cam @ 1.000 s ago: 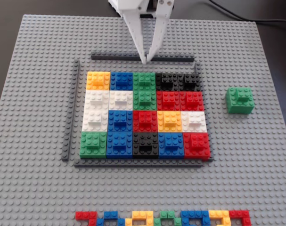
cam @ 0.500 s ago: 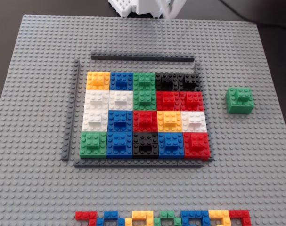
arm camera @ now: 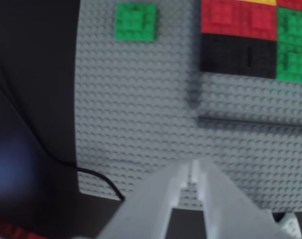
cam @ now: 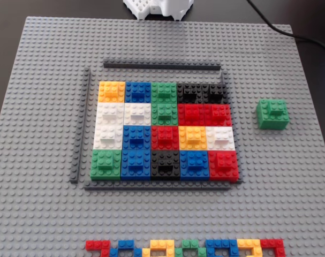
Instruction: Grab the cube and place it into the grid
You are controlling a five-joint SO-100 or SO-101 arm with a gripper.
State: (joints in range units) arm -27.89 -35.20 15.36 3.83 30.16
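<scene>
From the wrist view the claw (arm camera: 193, 167), its fingers nearly together and holding nothing, hangs over the near edge of the grey baseplate (arm camera: 141, 109), with the cube (arm camera: 136, 22) well ahead and to its left, apart from the grid (cam: 165, 130).

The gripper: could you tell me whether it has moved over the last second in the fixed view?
Yes. The gripper has pulled back from the top grey strip, beyond the baseplate's far edge.
</scene>
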